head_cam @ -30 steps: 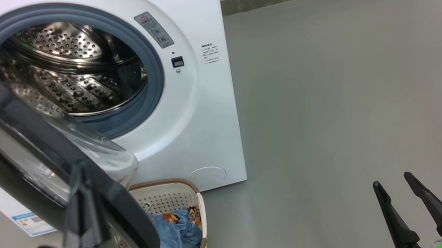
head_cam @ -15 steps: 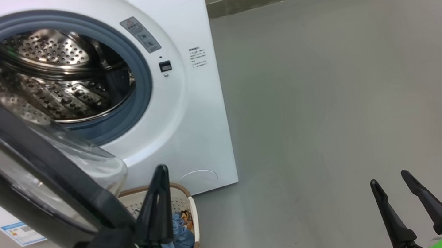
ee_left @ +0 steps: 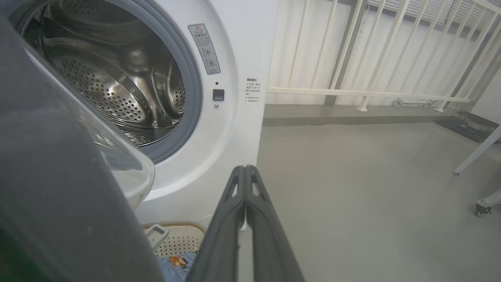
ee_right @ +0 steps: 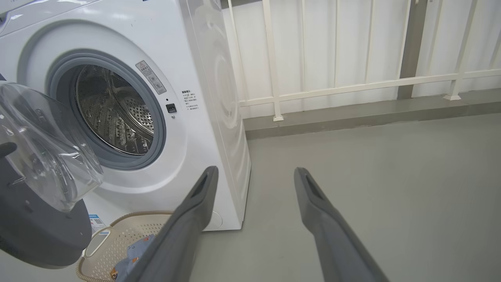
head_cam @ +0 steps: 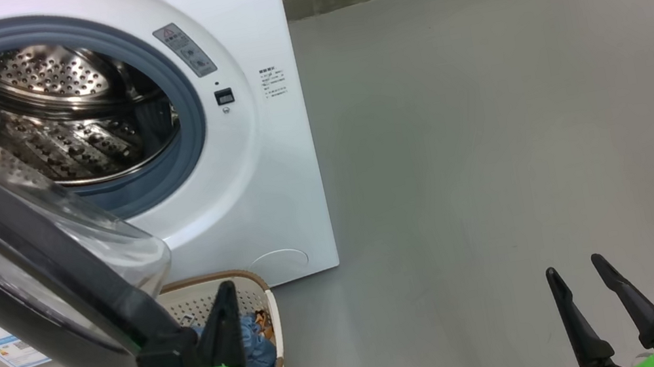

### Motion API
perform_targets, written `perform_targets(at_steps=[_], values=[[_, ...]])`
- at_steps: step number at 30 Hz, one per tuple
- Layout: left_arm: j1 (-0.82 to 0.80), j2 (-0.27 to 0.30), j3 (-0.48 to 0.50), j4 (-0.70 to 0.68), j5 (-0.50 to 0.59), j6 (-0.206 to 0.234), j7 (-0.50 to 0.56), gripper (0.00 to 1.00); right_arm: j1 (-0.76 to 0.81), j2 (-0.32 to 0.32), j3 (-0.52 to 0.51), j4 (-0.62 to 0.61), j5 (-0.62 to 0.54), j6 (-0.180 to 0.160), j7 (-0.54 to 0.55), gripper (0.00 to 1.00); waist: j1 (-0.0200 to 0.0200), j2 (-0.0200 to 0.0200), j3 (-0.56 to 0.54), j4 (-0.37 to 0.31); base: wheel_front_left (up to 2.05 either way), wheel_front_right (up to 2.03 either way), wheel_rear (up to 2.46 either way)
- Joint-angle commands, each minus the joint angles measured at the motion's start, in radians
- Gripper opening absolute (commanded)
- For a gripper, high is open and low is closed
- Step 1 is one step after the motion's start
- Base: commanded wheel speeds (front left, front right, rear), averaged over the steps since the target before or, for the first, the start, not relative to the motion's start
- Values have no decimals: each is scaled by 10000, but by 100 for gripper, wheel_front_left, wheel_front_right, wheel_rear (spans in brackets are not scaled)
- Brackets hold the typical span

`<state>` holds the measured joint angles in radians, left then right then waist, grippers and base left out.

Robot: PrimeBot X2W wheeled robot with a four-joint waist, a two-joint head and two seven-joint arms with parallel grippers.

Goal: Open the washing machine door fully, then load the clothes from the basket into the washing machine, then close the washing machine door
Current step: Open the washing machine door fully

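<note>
While the washing machine door (head_cam: pixel 50 276) stands swung out across the left of the head view, its black rim runs from the left edge down to lower centre-left, and its glass bowl (head_cam: pixel 119 251) bulges toward the washing machine (head_cam: pixel 272 173). The machine occupies the upper left, with the grey gasket (head_cam: pixel 191 120) and the steel drum (head_cam: pixel 45 124) exposed. A blue label sticker (head_cam: pixel 13 352) shows at its lower left corner. The basket (head_cam: pixel 270 312) sits on the floor (head_cam: pixel 488 116) at bottom left, just before the machine and partly under the door. The clothes (head_cam: pixel 259 351) lie inside it. The left hand (head_cam: pixel 225 297) is at lower left, in front of the basket and just beside the door's lower edge, fingers pressed together and gripping nothing. Contact with the door cannot be confirmed. The right hand (head_cam: pixel 573 266) is at lower right, well apart from the machine, fingers spread over bare floor, empty.

Left wrist view: the two fingers meet at centre frame with nothing between them. The door's dark rim covers the left side. The basket rim and a blue patch of the clothes show at bottom, left of the fingers. A white railing (ee_left: pixel 372 94) crosses the upper right.

Right wrist view: the fingers stand wide apart and hold nothing. The machine is at upper left, the door at the left edge. The basket, holding the clothes, is at lower left beneath the door.
</note>
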<state>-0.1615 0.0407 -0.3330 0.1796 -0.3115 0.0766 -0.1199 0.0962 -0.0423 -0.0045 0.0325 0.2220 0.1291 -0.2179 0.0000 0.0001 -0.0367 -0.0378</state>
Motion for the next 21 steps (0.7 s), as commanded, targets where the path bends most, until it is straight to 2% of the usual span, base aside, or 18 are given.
perform_targets(at_steps=[1,21], values=[[-571,106,458,-19,-90,111,-164,0,-509,-79,329,-165,71,16,-122,100,0,-1,15,-18,0,0,0],[-619,414,746,691,-338,221,-496,0,-530,-79,333,3,117,16,-206,100,0,-1,2,198,0,0,0]])
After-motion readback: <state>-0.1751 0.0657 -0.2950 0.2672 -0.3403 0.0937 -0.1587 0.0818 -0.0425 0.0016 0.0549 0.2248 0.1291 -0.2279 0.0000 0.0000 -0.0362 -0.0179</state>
